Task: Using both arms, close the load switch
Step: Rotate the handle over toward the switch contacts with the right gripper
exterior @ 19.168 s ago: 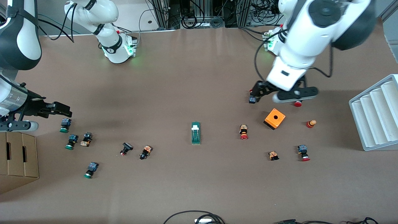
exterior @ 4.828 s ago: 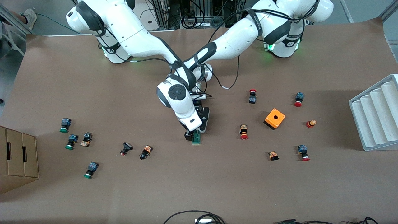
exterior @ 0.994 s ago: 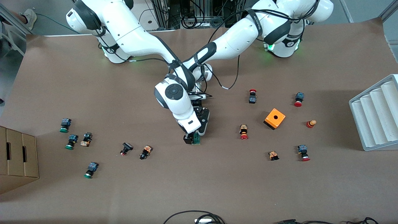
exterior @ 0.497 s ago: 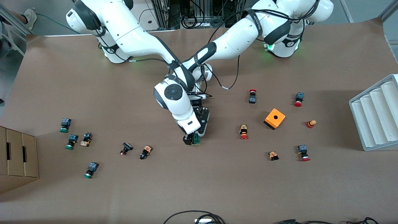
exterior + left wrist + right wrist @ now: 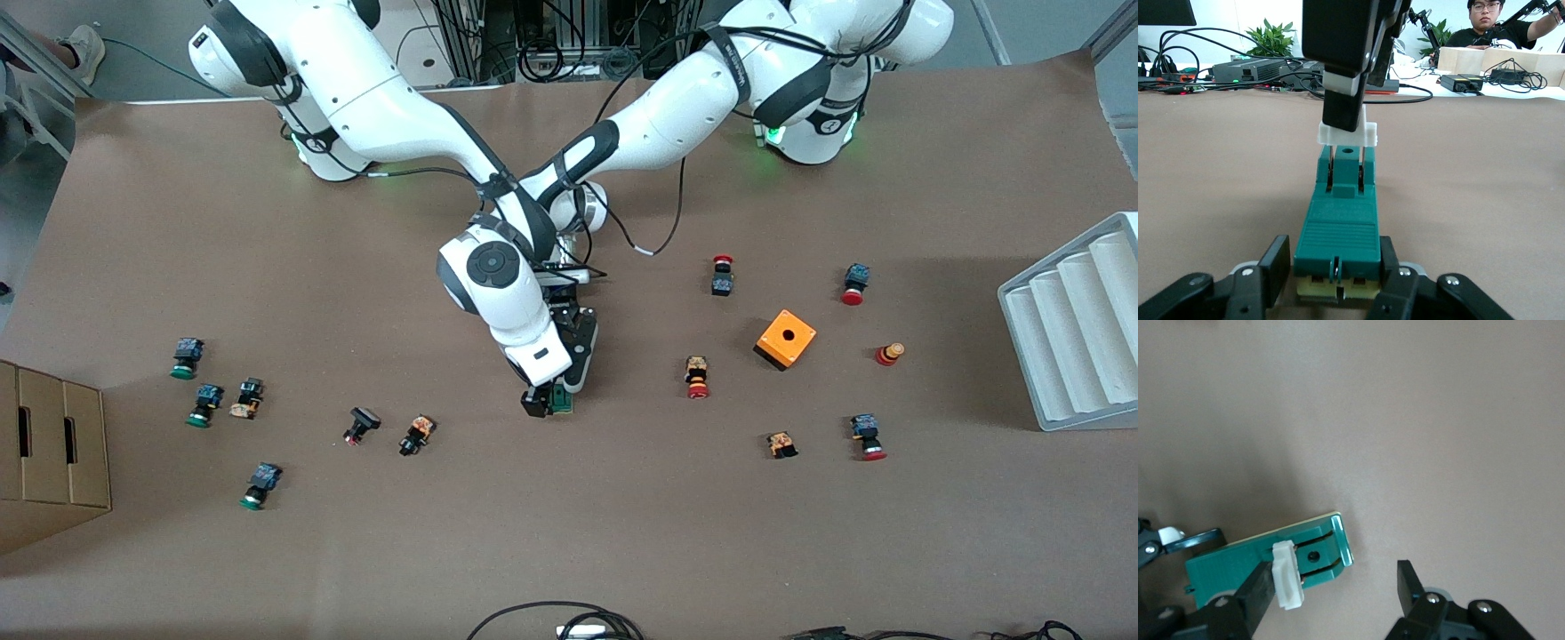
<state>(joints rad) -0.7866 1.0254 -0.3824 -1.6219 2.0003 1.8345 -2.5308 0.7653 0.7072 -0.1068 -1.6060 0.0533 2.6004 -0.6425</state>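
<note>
The green load switch (image 5: 562, 402) lies flat mid-table, mostly covered by both hands. In the left wrist view, my left gripper (image 5: 1331, 261) is part open around one end of the switch body (image 5: 1338, 227), a finger on each side. The white lever tab (image 5: 1368, 135) stands up at the switch's other end. In the right wrist view, my right gripper (image 5: 1335, 587) is open. One of its fingers (image 5: 1258, 590) rests against the white lever (image 5: 1286, 583), and the other is over bare table. In the front view, the right gripper (image 5: 540, 397) and left gripper (image 5: 572, 378) meet over the switch.
An orange box with a hole (image 5: 786, 339) sits toward the left arm's end, and a grey ribbed rack (image 5: 1076, 329) stands at that table edge. Small red- and green-capped buttons (image 5: 697, 377) (image 5: 416, 435) are scattered on both sides. A cardboard box (image 5: 53, 453) is at the right arm's end.
The right arm's hand has come down and across to the switch. The left arm has come down and across to the switch, and the switch body has stayed put.
</note>
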